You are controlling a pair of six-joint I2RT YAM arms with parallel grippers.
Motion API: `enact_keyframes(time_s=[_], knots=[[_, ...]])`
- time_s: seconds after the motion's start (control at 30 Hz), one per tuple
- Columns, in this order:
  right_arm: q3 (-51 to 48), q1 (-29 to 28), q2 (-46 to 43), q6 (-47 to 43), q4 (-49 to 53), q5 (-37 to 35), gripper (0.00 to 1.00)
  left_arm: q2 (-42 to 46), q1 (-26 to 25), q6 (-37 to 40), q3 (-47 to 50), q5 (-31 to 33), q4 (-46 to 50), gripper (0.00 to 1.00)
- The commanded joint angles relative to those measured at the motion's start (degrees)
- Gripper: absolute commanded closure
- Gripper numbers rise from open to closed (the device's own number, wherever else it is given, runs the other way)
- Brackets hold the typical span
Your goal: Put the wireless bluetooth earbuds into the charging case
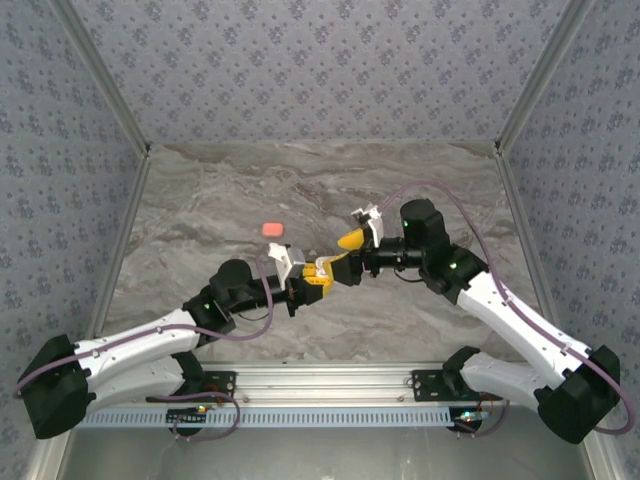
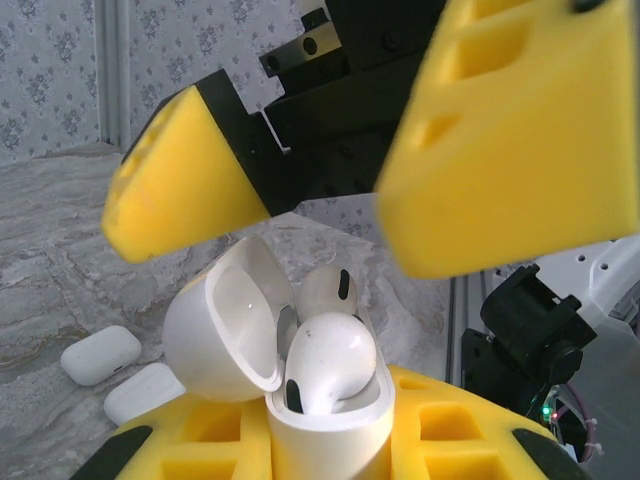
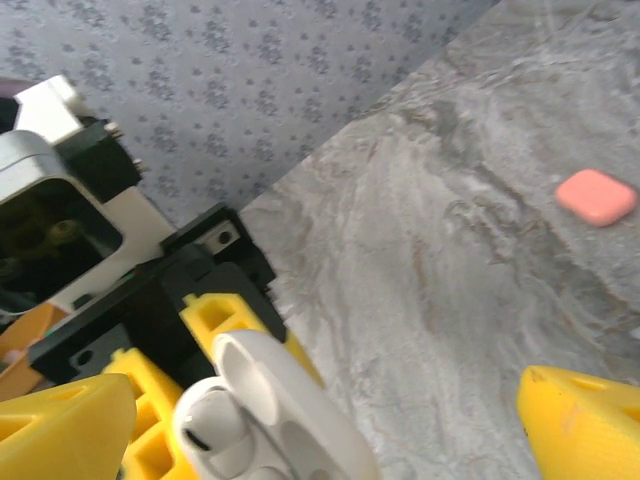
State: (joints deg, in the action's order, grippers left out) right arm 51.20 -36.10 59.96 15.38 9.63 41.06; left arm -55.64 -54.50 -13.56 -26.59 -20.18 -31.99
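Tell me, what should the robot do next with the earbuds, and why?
Probably the open right gripper should press gently down on the front earbud. It looks perched high and tilted in the case, which the left gripper holds with its lid open. The other earbud stands behind it. Seating the front one would likely let the lid close.

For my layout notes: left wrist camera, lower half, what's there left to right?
Two closed white cases, open lid of the charging case, earbuds sticking out of it, black arm base.
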Motion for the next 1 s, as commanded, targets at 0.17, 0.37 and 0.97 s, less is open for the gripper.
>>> enact_keyframes(time_s=[0.17,0.37,0.97], knots=[[-0.4,-2.6,-2.1,1.8,0.1,6.5,0.03,0.1,-0.3,0.3,-2.1,1.0,-1.9,1.00],[-0.3,-4.7,-4.7,0.6,2.5,6.0,0.06,0.1,-0.3,0.2,-2.0,3.2,-1.1,1.00],[2.6,-5.7,-11.7,-2.7,16.1,-20.5,0.00,-0.2,-0.3,-0.4,-2.2,6.0,1.5,1.00]])
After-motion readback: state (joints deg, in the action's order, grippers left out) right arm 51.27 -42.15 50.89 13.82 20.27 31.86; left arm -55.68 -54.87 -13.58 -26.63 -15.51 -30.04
